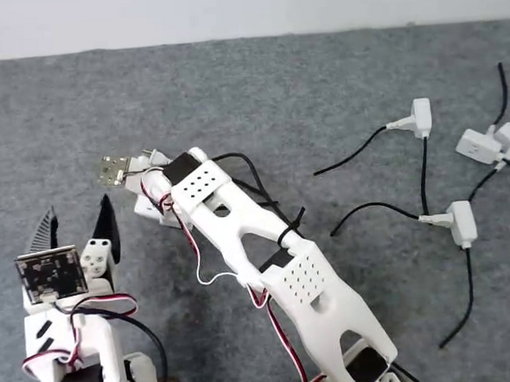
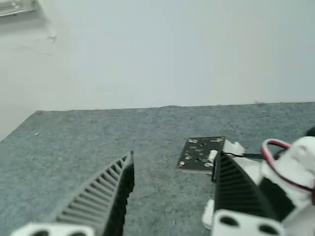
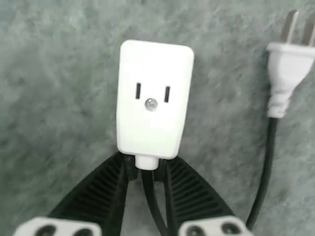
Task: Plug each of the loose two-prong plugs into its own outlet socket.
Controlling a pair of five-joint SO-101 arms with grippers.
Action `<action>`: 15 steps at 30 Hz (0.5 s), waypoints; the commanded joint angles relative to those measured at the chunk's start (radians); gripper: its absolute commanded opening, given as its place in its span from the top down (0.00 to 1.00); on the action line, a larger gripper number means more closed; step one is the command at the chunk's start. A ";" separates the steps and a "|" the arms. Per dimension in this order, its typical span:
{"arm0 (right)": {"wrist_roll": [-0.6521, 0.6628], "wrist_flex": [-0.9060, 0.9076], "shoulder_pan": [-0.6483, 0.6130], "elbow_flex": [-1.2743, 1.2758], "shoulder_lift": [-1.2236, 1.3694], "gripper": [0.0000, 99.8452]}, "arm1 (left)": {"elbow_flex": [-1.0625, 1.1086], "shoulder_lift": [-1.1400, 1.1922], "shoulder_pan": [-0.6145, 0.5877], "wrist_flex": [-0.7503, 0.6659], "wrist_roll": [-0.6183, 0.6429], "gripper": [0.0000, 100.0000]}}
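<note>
A white outlet socket (image 3: 153,101) with two slots lies face up on the grey carpet. My right gripper (image 3: 146,166) is shut on its neck, where the black cord leaves it. A white two-prong plug (image 3: 286,61) on a black cord (image 3: 267,162) lies loose just beside the socket, prongs pointing away from the gripper. My left gripper (image 1: 77,228) (image 2: 172,196) stands open and empty at the near left, next to the right arm's wrist. Farther right on the carpet lie more white pieces on black cords: one (image 1: 419,117), another (image 1: 461,223), and a pair close together (image 1: 493,144).
The right arm (image 1: 267,251) stretches diagonally from the near edge toward the left middle, its wrist board (image 1: 111,169) (image 2: 199,153) at the tip. Loose black cords (image 1: 423,176) curl between the pieces on the right. A pale wall (image 2: 172,49) bounds the carpet's far edge.
</note>
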 commanded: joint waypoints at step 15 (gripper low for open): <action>0.084 0.476 0.150 -0.008 -0.349 0.99 | 0.001 -0.003 -0.060 -0.006 0.015 0.75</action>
